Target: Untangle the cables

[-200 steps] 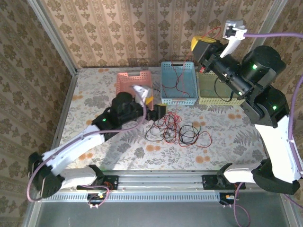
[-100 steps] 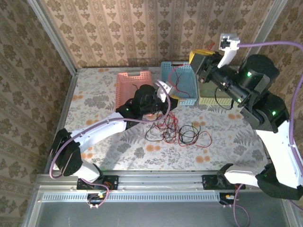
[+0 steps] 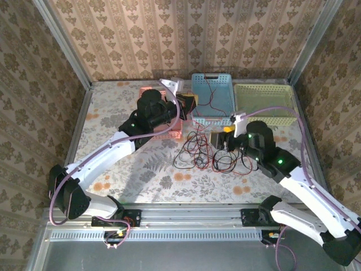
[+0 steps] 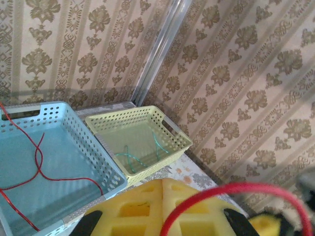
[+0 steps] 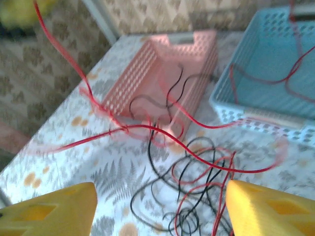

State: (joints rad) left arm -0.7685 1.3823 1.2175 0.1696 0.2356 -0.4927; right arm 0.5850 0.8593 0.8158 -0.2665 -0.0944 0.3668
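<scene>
right gripper [image 3: 219, 140] got lowered over the cables [image 3: 194, 155], jaws apart; left gripper [image 3: 189, 103] got lifted, clamped on a red cable [image 4: 231, 189] (blue basket [image 3: 217, 119] beside it)

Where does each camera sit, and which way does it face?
Top external: above and behind, looking down on the flowered table; left arm, right arm show.
Left wrist: high, facing right at the blue plastic basket and yellow-green plastic basket; left yellow fingers pinch a red cable.
Right wrist: low, facing left over tangled red and black cables to the pink plastic basket; right yellow fingers open.
Both wrist views share the blue basket.
</scene>
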